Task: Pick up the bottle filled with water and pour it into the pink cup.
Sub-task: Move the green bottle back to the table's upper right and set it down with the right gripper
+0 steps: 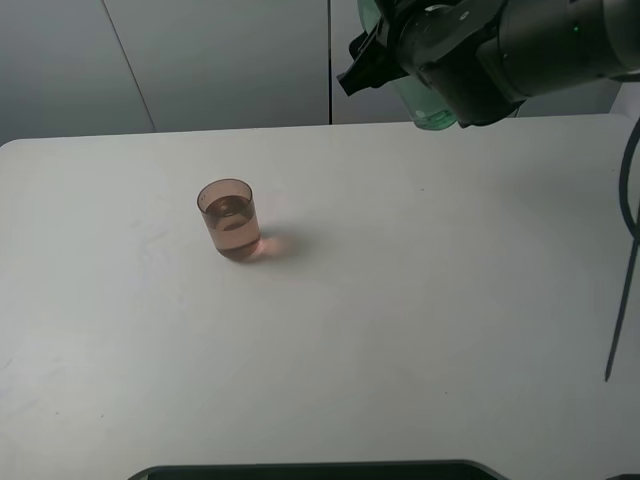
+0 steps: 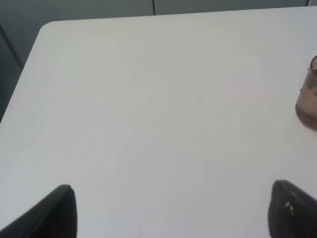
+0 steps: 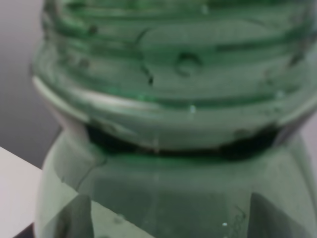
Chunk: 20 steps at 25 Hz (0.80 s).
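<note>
- At the far right corner of the scene, high above the table (image 1: 420, 330), the right gripper (image 1: 405, 60) is clamped on the bottle (image 1: 432, 108). Its jaws are closed around the green plastic, and the bottle is well off the surface.
- In the right wrist view the bottle (image 3: 173, 124) fills the frame, showing its threaded neck, the ring below it and the shoulder, with droplets on the wall. I cannot tell the water level from here.
- In the high view the arm hides most of the bottle. A rounded green end shows below the gripper and a sliver above it, so its long axis looks nearer upright than flat, though I cannot fix the tilt.
- From the bottle, the pink cup (image 1: 228, 218) lies well apart: down, toward the near side, and left across the middle of the table. It stands upright with its mouth open to the top and seems to have some liquid in it.
- Judged from this, pouring would first need a carry leftward and down to bring the neck over the cup's rim, then a tip of the long axis toward the cup.
- The left gripper (image 2: 171, 208) hangs empty with its fingers (image 2: 59, 213) spread wide. The pink cup (image 2: 308, 99) sits at the edge of its view, so that arm is nearer the cup, but the right arm holds the bottle.
</note>
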Tool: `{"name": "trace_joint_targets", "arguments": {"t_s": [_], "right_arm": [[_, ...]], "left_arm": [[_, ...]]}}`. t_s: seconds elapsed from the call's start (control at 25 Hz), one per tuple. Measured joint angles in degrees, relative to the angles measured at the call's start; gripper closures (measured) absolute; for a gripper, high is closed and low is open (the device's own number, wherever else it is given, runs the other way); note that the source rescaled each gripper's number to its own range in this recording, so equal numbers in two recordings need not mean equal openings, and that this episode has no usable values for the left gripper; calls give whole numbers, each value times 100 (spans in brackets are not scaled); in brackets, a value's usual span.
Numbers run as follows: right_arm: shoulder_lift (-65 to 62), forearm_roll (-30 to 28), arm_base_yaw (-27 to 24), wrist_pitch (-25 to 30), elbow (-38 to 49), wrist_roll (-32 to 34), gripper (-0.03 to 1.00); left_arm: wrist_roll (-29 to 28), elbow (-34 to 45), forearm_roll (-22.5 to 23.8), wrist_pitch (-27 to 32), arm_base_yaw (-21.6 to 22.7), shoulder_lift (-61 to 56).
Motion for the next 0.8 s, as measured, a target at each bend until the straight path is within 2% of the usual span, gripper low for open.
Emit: {"name": "trace_joint_targets", "arguments": {"t_s": [0.12, 0.24, 0.6, 0.76, 0.8], "right_arm": [[0, -384, -26, 139, 0, 234, 97], [0, -1222, -168, 434, 0, 1118, 97], [0, -4373, -1209, 1498, 0, 5721, 97], [0, -5831, -1732, 1939, 0, 7512, 97], [0, -6104, -1861, 2030, 0, 7778, 97]], "left_arm": [[0, 0, 0, 0, 0, 0], [0, 0, 0, 0, 0, 0], [0, 0, 0, 0, 0, 0], [0, 0, 0, 0, 0, 0], [0, 0, 0, 0, 0, 0]]}}
